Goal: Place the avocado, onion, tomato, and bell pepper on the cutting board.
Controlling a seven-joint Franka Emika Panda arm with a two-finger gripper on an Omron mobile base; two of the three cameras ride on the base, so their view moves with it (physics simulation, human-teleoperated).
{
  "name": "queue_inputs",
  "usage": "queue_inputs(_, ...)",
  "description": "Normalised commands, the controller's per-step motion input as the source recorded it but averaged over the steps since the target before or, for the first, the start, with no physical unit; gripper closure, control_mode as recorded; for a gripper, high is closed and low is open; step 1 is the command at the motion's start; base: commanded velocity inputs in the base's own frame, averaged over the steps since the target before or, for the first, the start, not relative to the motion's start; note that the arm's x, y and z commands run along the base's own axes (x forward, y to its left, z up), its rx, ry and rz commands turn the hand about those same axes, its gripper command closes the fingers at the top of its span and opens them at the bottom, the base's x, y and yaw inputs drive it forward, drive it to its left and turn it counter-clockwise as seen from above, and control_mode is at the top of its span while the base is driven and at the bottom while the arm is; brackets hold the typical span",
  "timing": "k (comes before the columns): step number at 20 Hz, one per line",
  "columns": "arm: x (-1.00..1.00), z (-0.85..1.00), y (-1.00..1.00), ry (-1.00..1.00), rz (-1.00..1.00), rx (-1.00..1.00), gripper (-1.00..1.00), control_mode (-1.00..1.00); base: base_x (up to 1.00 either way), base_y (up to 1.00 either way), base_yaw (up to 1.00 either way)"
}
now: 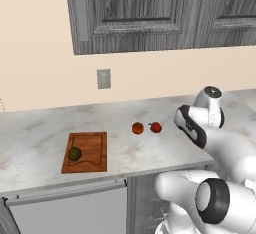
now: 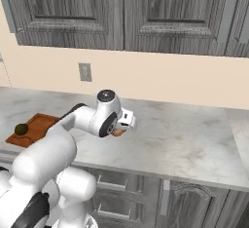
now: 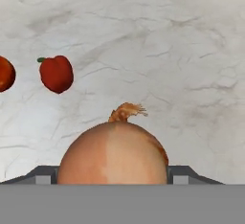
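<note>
Progress: dark olive-green roundish avocado [image 1: 74,153] already sitting on flat reddish-brown wooden cutting board [image 1: 91,148], near its front-left corner. One of four done, by the look of it.

Still off board, on pale marbled stone counter [image 1: 35,143]: orange-red round tomato [image 1: 137,128] and red bell pepper w/ green stem [image 1: 156,127], side by side, just apart, to the right of board.

Pale peach-pink round onion [image 3: 113,153] w/ dry tuft on top: close-up in hand view, between the two dark fingertips. Two-finger gripper [image 3: 113,174] spread wide, tips flanking onion at either side; touching or gripping, can't tell. In right base view, hand low over counter, well right of board.

Left to do, judging from layout: onion, tomato, pepper onto board. Onion looks like step in hand.
</note>
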Motion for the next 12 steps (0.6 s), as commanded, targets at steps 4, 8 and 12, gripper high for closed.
queue_inputs(4, -0.25, 0.66, 0.9, 0.0, 0.05, -0.07, 1.0, -1.0, 0.0, 0.0, 0.0)
queue_inputs(8, -0.23, 0.49, 1.0, -0.1, 0.11, -0.02, 1.0, -1.0, 0.0, 0.0, 0.0)
queue_inputs(12, -0.18, 0.29, 0.95, -0.14, 0.2, 0.0, 1.0, -1.0, 0.0, 0.0, 0.0)
